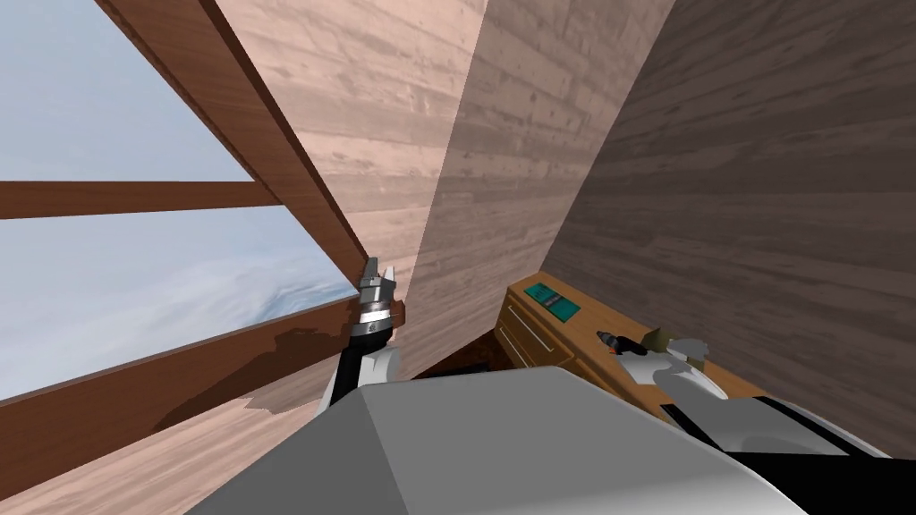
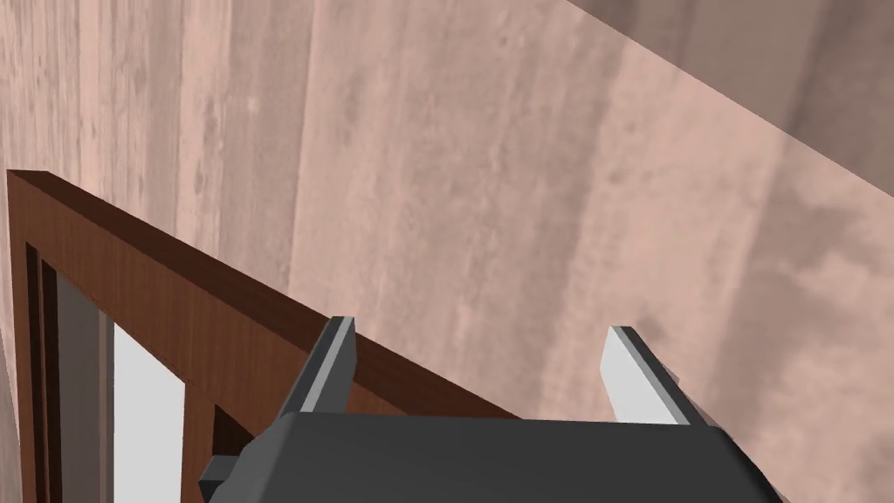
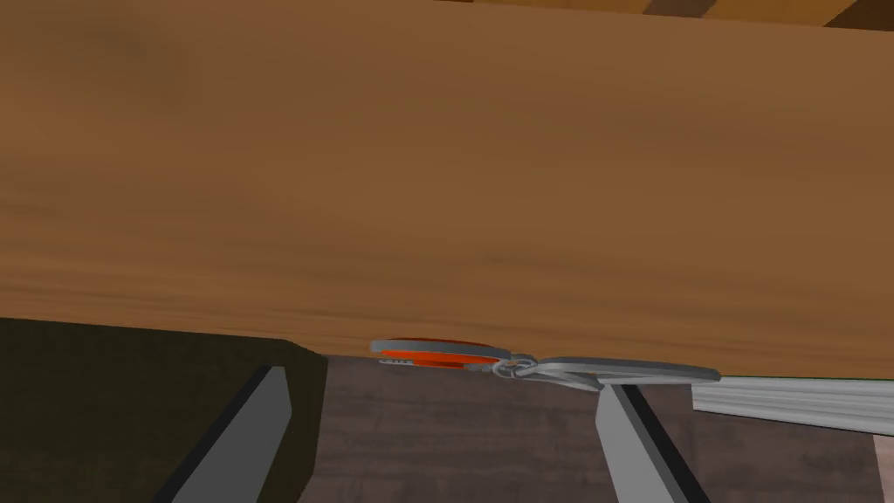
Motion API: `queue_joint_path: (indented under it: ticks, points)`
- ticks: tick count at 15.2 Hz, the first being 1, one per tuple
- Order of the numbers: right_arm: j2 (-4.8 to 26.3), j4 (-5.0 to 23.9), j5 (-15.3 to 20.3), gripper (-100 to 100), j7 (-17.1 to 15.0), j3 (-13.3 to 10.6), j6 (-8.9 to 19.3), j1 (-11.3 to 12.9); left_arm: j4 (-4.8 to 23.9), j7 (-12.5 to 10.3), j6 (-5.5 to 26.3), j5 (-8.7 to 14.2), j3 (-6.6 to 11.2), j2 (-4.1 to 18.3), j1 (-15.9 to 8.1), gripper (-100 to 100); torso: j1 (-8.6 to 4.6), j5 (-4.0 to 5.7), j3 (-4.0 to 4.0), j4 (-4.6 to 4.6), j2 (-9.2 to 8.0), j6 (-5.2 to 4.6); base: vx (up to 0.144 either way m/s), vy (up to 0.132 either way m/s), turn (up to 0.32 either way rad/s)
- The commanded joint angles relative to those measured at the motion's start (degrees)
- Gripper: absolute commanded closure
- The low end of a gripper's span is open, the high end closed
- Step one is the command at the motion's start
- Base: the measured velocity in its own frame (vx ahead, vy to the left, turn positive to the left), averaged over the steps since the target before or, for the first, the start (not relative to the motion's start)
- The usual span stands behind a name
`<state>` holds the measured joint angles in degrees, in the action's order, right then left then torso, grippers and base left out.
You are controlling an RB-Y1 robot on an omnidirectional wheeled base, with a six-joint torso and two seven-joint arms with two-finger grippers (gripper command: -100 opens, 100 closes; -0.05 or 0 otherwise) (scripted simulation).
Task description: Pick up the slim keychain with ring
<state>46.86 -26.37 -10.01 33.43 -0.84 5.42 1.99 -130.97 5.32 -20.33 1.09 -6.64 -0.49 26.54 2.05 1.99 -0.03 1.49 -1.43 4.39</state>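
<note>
Tabletop [image 3: 436, 175]: brown wood, keychain [image 3: 441, 354] lying on it
Right claw [image 3: 441, 380]: fingers apart, near keychain
Left claw [image 2: 480, 327]: apart, beside window [image 1: 134, 268]

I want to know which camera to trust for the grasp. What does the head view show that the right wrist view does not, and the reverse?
Head view: the left gripper raised beside the window, and a flat teal item on the wooden cabinet, further along from the keychain. Right wrist view: the ring joining an orange-and-grey fob to a grey strip, and the right gripper open. Shared: the keychain on the cabinet's top, with the right gripper close to it.
</note>
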Motion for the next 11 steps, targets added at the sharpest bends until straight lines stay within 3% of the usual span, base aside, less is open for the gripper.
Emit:
queue_joint_path:
  ticks: [1, 4, 6, 7, 11]
  points:
    - [-0.9, 0.3, 1.9, -100, -1.0, 1.4, -1.0, -1.2, 0.0, 0.0, 0.0, 0.0, 0.00, 0.0, 0.0, 0, 0.00, 0.00, 0.00, 0.00, 0.00, 0.00, 0.094, -0.116, -0.094]
    - [-2.2, 3.0, 4.4, -100, -2.4, 2.5, -3.8, -2.1, 0.1, 0.0, 0.0, 0.0, 0.13, 0.0, 0.3, 0, -0.35, 0.17, -0.29, 0.04, 0.55, -0.31, 0.124, -0.117, -0.127]
    - [-2.2, 2.1, 4.4, -100, -2.0, 2.9, -2.8, -2.1, 0.1, 0.0, 0.0, 0.0, 0.21, 0.0, 0.4, 0, -0.61, 0.29, -0.54, 0.08, 1.00, -0.44, 0.093, -0.077, -0.038]
    - [-2.2, 2.6, 4.4, 100, -2.2, 2.7, -3.3, -1.9, 0.2, 0.0, 0.0, 0.0, 0.23, 0.0, 0.5, 0, -0.55, 0.30, -0.57, 0.08, 1.04, -0.46, 0.018, -0.018, 0.010]
    - [-2.2, 2.6, 4.4, 100, -2.2, 2.7, -3.4, -1.9, 0.2, 0.0, 0.0, 0.0, 0.23, 0.0, 0.5, 0, -0.38, 0.28, -0.49, 0.06, 0.90, -0.56, 0.002, -0.002, 0.006]
